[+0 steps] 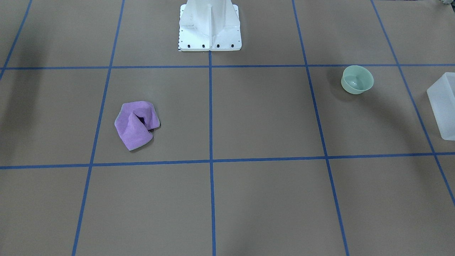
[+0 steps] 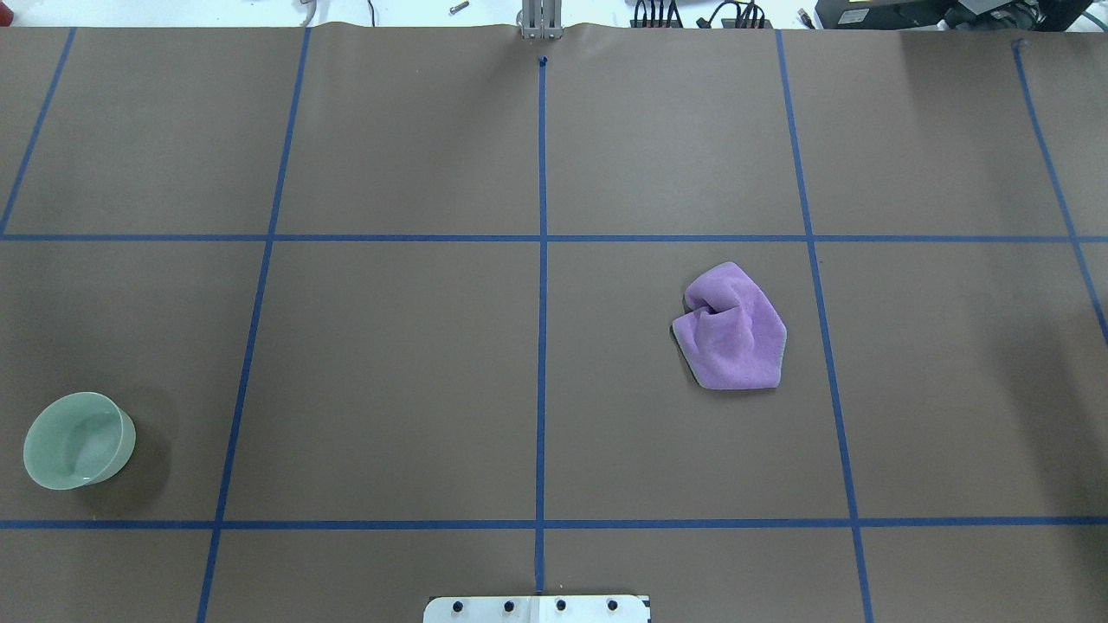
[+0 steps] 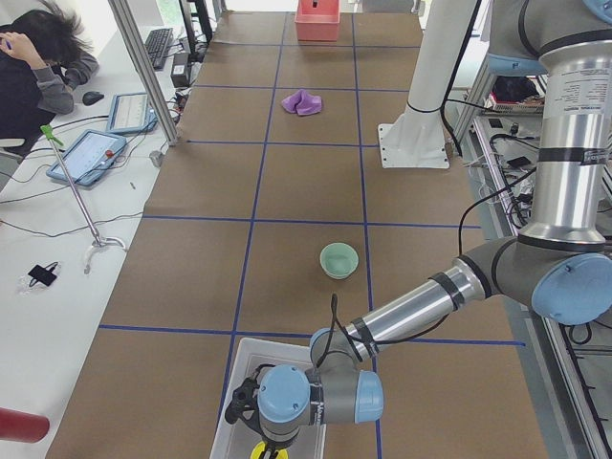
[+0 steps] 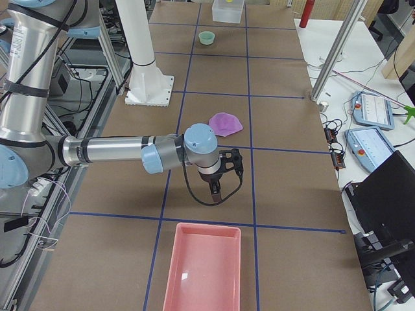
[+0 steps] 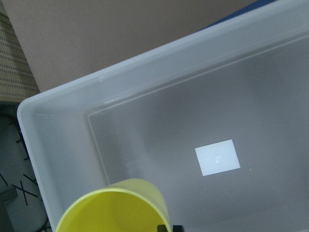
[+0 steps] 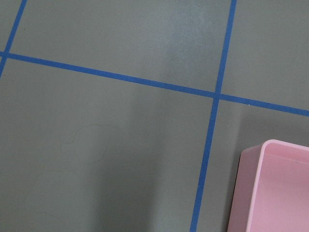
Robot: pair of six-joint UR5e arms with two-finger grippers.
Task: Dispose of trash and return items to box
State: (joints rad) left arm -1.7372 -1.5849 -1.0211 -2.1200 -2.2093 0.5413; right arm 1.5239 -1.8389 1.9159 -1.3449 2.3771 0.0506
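A yellow cup (image 5: 113, 208) hangs low inside the translucent white box (image 5: 145, 63), close under my left wrist camera. My left gripper (image 3: 262, 440) is over that box (image 3: 235, 382) at the table's left end, and a dark fingertip (image 5: 168, 227) sits at the cup's rim, so it looks shut on the cup. A crumpled purple cloth (image 2: 731, 333) lies on the right half of the table. My right gripper (image 4: 216, 188) hovers over bare table between the cloth (image 4: 225, 123) and the pink tray (image 4: 202, 272); I cannot tell whether it is open or shut.
A pale green bowl (image 2: 78, 439) stands on the left side, near the white box (image 1: 444, 103). The pink tray's corner shows in the right wrist view (image 6: 275, 188). Blue tape lines grid the brown table. A person sits at a desk beside the table.
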